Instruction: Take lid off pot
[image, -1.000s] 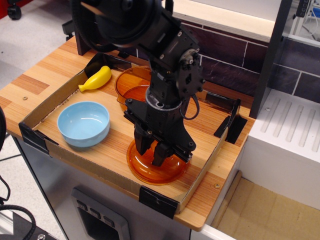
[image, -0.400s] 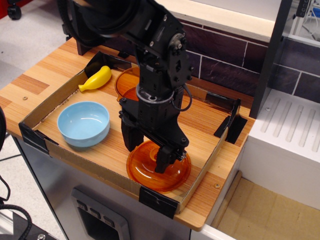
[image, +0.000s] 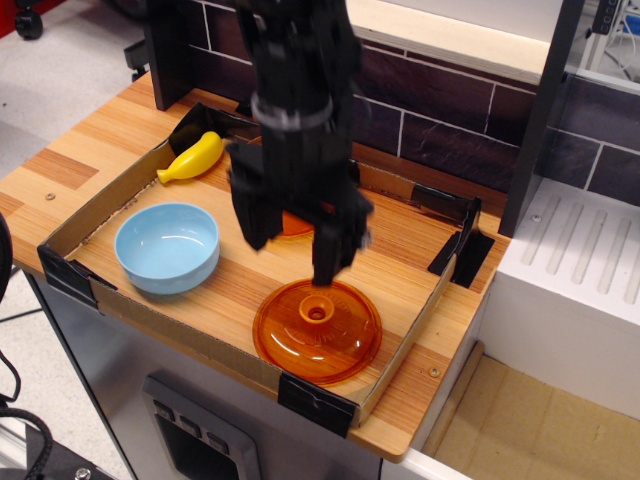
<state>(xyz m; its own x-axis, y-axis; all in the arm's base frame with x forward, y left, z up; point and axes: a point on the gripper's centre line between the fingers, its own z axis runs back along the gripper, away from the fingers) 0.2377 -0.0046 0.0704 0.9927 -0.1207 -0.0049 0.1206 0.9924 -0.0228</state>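
Observation:
The amber-orange lid (image: 317, 331) lies flat on the tray floor at the front right, its small knob up. My gripper (image: 290, 240) hangs above and slightly behind it, open and empty, with one finger left of the lid and one over its back edge. The amber pot (image: 290, 222) stands behind the gripper and is almost wholly hidden by it; only a small orange patch shows between the fingers.
A light blue bowl (image: 167, 247) sits at the tray's front left. A yellow banana (image: 193, 158) lies at the back left. The low cardboard tray wall (image: 410, 340) rings the work area on the wooden counter. A white rack (image: 580, 270) stands to the right.
The gripper has let go of the lid's knob, opened, and risen up. The lid stays flat on the tray floor where it was set down.

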